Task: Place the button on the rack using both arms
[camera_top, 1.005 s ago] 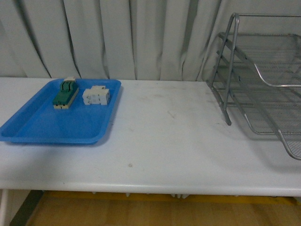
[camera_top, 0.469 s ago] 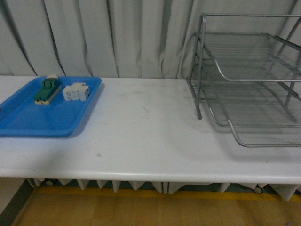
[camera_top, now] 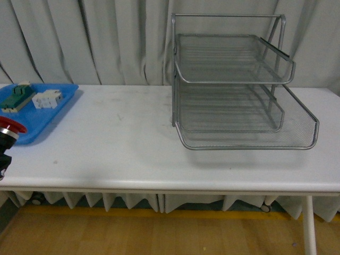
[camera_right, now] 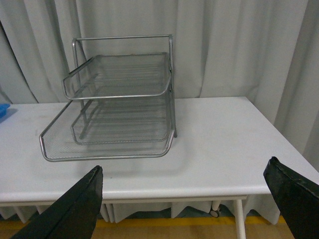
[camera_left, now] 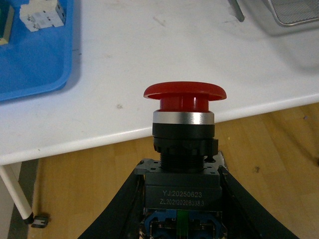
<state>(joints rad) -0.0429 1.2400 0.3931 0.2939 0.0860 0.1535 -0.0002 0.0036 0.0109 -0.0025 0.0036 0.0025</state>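
Item: button [camera_left: 184,107], body clamped in my left claw [camera_left: 180,199], near the table [camera_top: 106,154] front edge, well apart from the rack [camera_top: 244,147].
Risk: low grip, heavy cap; it may tip or slip when passed to my right claw [camera_right: 184,199], which is spread wide and empty.

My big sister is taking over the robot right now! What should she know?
Left gripper: shut on the button, held in the air by the table's front edge, far left of the rack.
Right gripper: open and empty, facing the rack.
Rack: stands on the table, nothing visible on its shelves.
Done: the button is picked up.
Left to do: bring it to the rack, probably by passing it to the right gripper, and set it on a shelf.
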